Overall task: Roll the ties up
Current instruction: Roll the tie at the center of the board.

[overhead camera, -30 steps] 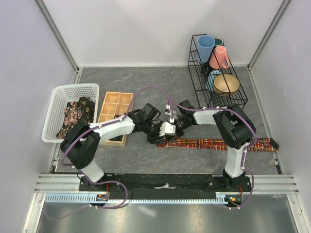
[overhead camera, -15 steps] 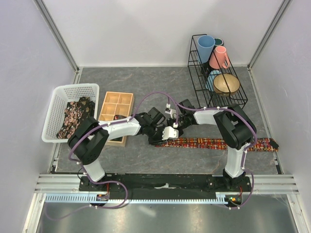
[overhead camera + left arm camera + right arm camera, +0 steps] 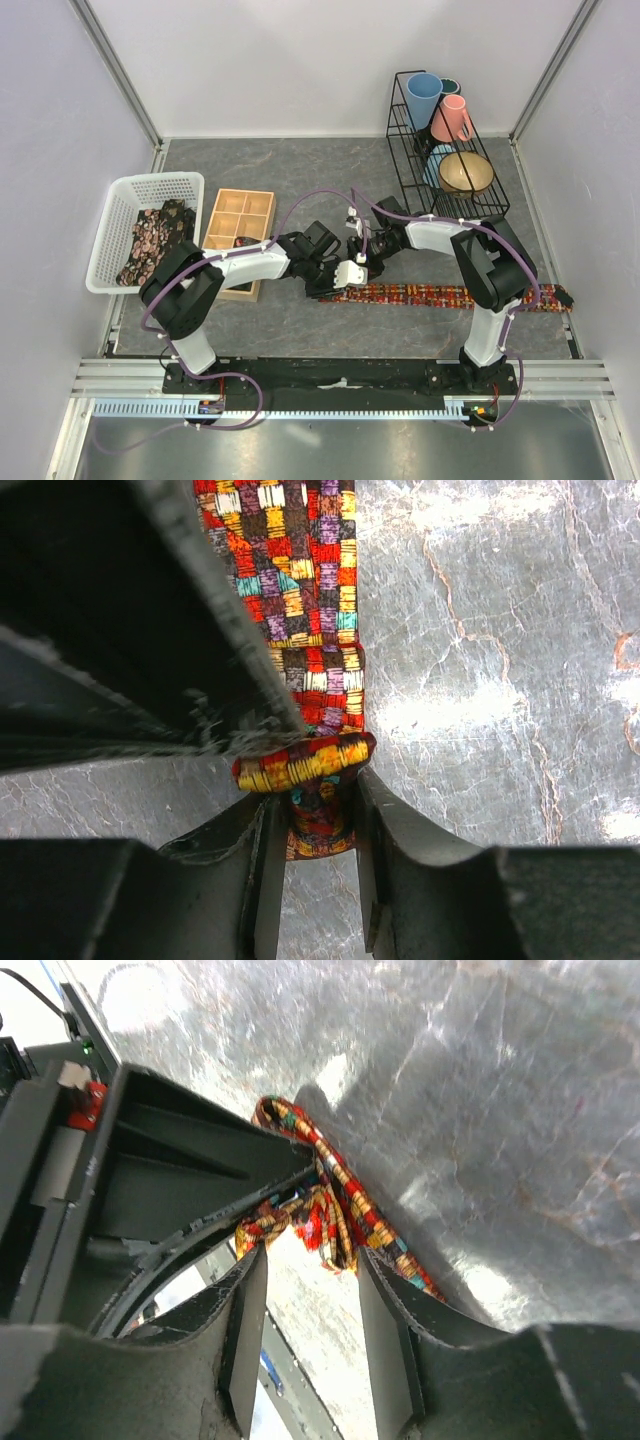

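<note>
Fingers (image 3: 395,850) of the left gripper (image 3: 318,825) pinch the small curled-over end of a tie (image 3: 305,630), a narrow strip woven in tiny red, orange, yellow, purple and teal squares. The right gripper (image 3: 312,1260) sits right at that same curl, jaws apart, holding nothing. From there the tie runs flat and straight rightward across the grey marbled counter (image 3: 260,170). More ties (image 3: 150,240) lie in the white basket (image 3: 150,182) at far left.

The right gripper (image 3: 310,1260) has spread its jaws and drawn slightly back from the rolled end of the long red, orange and yellow checked fabric tie (image 3: 440,295). The left gripper (image 3: 318,800) has slid a little right, narrowing on that roll, and its arm's elbow has swung inward.
</note>
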{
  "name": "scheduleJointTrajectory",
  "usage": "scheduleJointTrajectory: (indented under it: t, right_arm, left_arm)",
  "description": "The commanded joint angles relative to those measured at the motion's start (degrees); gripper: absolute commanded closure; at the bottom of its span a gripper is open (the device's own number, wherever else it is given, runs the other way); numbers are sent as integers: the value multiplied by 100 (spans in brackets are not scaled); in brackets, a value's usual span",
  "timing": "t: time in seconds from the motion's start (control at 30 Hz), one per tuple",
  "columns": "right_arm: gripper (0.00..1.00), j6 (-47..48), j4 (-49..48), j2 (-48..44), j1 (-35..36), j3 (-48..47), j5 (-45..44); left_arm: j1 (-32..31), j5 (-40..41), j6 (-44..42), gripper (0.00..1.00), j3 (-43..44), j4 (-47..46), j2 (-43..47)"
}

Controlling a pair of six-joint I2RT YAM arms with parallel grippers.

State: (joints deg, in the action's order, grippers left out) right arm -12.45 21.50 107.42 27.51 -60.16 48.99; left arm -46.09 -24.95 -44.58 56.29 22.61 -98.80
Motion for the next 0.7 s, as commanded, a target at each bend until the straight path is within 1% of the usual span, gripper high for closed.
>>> scheduleJointTrajectory:
  t: [0.0, 0.07, 0.3, 0.5, 0.67]
  right_arm:
    - [51, 59, 180, -230, -9, -40, 119]
    - [52, -64, 162, -256, -26, -57, 180]
    - [53, -310, 171, -423, -430, -13, 558]
    - [55, -811, -242, -292, -220, 31, 576]
    - [61, -1040, -497, -116, -105, 57, 515]
  left_arm:
    - [3, 368, 54, 63, -39, 165, -174]
    - [3, 394, 37, 63, -39, 165, -183]
    - [3, 377, 19, 63, -92, 173, -130]
    - [3, 368, 37, 63, -40, 173, -165]
    - [3, 351, 98, 62, -13, 173, -192]
